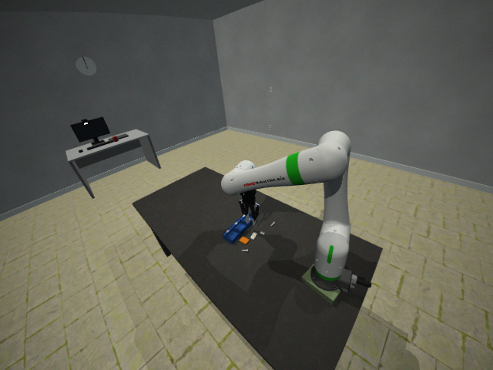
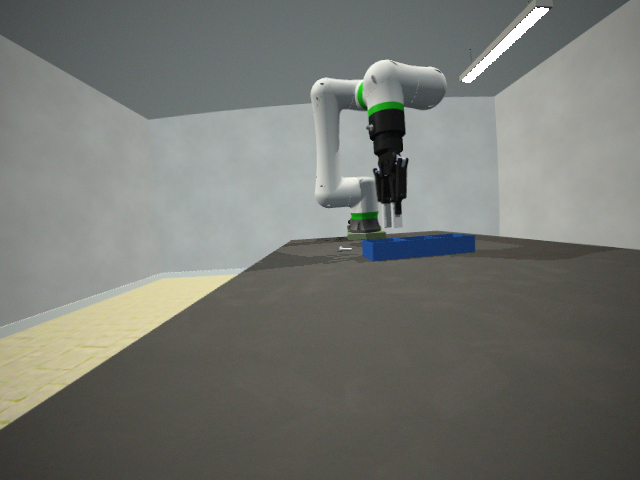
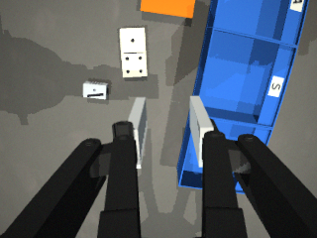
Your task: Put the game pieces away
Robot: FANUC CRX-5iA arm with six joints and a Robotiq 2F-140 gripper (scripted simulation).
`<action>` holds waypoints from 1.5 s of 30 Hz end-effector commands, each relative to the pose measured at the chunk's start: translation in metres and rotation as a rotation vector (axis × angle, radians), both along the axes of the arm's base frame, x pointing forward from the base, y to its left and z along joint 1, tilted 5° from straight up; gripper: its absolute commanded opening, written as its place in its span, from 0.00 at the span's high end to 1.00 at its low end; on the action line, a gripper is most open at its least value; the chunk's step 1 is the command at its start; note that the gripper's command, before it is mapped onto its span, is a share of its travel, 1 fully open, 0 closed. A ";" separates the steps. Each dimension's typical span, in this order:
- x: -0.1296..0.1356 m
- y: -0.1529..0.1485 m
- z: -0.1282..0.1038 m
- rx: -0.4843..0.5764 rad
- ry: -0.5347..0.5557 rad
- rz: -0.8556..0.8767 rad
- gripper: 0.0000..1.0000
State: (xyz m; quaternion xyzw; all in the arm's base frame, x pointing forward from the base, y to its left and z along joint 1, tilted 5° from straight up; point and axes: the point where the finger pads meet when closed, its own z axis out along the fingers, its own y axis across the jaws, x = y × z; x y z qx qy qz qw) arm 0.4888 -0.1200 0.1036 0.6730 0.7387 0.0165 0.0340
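In the wrist view my gripper [image 3: 167, 111] hangs over the dark table just left of the blue bin [image 3: 254, 59]. Its fingers stand apart with only table top between them. The bin has compartments labelled A and S; its nearest compartment is mostly hidden behind my right finger. A white domino [image 3: 133, 54] lies on the table ahead of the fingers, left of the bin. In the top view the gripper [image 1: 249, 215] is above the bin's far end [image 1: 237, 230]. In the exterior view the gripper [image 2: 391, 222] hovers a little above the bin [image 2: 418, 245].
Small bolts [image 1: 244, 250] [image 1: 273, 223] lie near the bin. The robot base [image 1: 326, 278] stands at the table's right end.
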 end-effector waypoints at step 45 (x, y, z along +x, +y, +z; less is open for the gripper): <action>-0.037 0.041 -0.019 -0.004 -0.005 -0.006 0.75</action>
